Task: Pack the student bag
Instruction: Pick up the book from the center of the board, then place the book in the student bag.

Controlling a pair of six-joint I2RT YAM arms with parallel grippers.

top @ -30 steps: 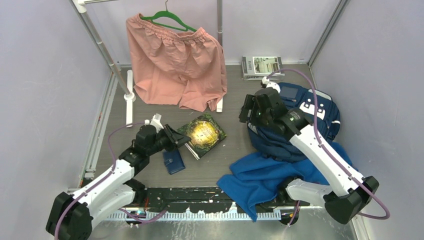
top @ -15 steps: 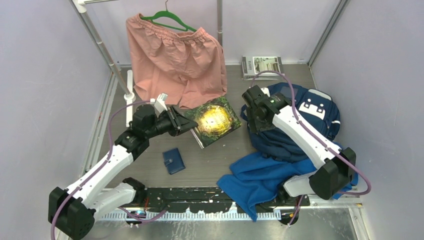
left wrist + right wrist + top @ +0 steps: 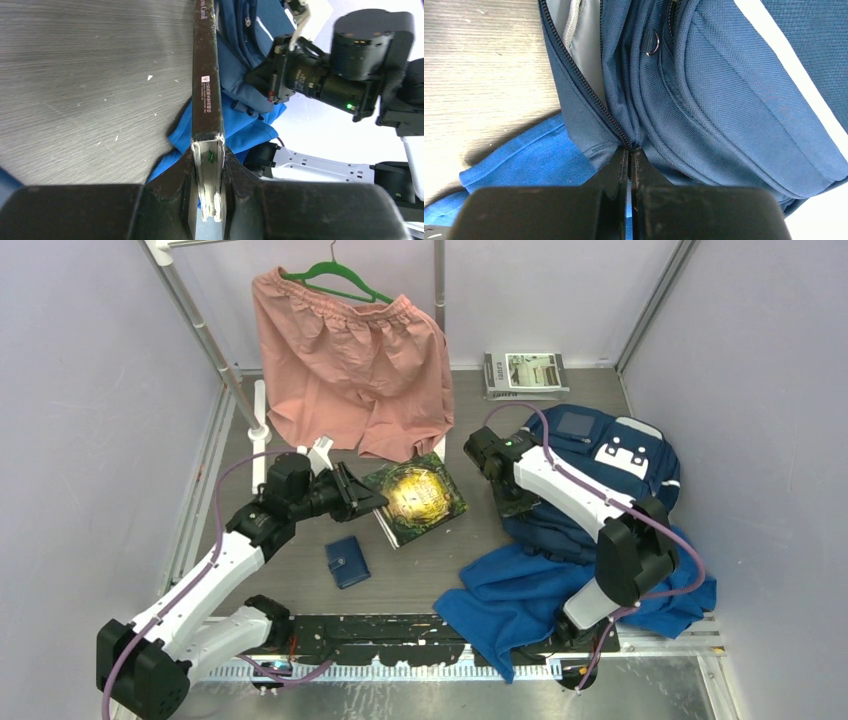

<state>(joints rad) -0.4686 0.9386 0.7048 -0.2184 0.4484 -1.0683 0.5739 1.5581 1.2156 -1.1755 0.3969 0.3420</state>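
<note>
The left gripper [image 3: 207, 155] is clamped on one end of the hardcover book [image 3: 418, 498], holding it over the middle of the table [image 3: 420, 575]. On the table's right side, the navy backpack [image 3: 610, 455] lies against the royal-blue cloth [image 3: 520, 600], and the right gripper [image 3: 630, 150] pinches the zippered lip of its open mouth.

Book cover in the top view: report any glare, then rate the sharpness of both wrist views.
Top external: a bright yellow-white patch washes out the middle of the book cover. Left wrist: spine print sharp, left hand dark and soft, background at picture right blown white. Right wrist: student bag weave crisp, right hand a dark blur.
</note>
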